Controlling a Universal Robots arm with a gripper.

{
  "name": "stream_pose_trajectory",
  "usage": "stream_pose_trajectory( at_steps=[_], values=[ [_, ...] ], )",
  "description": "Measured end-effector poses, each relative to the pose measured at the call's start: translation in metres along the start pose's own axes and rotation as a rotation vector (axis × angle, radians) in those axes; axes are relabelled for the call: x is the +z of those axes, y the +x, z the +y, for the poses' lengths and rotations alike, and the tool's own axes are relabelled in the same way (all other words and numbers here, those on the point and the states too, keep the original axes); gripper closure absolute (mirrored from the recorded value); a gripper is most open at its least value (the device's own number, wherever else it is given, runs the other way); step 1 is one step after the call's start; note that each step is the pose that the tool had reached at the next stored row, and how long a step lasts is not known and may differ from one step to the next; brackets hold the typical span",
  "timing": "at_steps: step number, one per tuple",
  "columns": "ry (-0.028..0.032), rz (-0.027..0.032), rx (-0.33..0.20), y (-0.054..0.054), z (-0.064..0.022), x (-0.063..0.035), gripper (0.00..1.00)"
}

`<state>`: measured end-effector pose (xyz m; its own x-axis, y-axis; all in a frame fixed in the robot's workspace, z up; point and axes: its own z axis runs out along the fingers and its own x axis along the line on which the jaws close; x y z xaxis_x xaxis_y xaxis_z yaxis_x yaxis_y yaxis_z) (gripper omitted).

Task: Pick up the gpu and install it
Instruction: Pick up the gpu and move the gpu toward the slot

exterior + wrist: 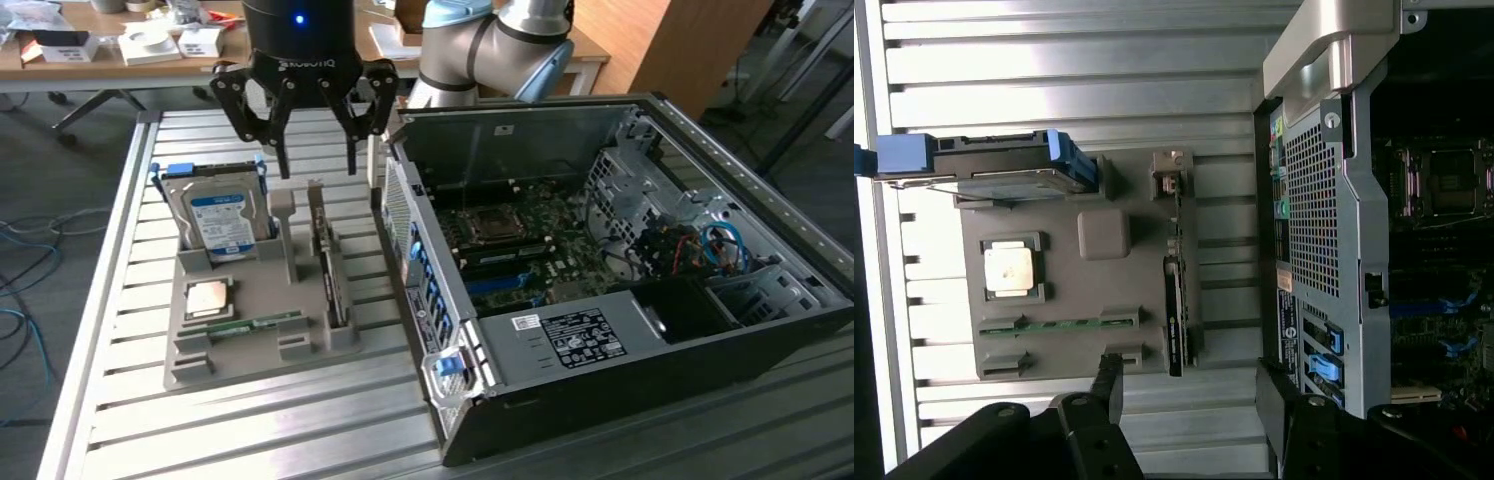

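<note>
The gpu (328, 272) is a thin dark card standing on edge in a slot of the grey holder tray (240, 365), on the side nearest the computer case. The wrist view looks down on the gpu (1174, 290) edge-on, with its pale bracket end by a grey post. My gripper (320, 162) hangs above the far end of the tray, over the card, fingers spread wide with nothing between them. The black fingertips (1112, 375) show in the wrist view, and the gripper (1192, 388) is clear of the card.
The tray also holds a silver hard drive (220, 220) with blue rails, a square processor (211, 298) and a green memory stick (254, 325). The open computer case (601, 330) lies at the exterior view's right, motherboard (527, 240) exposed. All rest on a slatted metal table (267, 430).
</note>
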<state>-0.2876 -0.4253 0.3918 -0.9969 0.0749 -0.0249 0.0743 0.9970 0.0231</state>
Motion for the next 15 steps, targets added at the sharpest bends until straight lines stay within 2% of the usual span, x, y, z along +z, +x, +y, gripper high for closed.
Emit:
stream_pose_trajectory(
  at_steps=[1,6,15],
  values=[
    [0.0,0.0,0.0,0.0,0.0,0.0,0.35],
    [0.0,0.0,0.0,0.0,0.0,0.0003,0.35],
    [-0.0001,0.0,0.0,0.0002,-0.0002,0.0097,0.35]
  ],
)
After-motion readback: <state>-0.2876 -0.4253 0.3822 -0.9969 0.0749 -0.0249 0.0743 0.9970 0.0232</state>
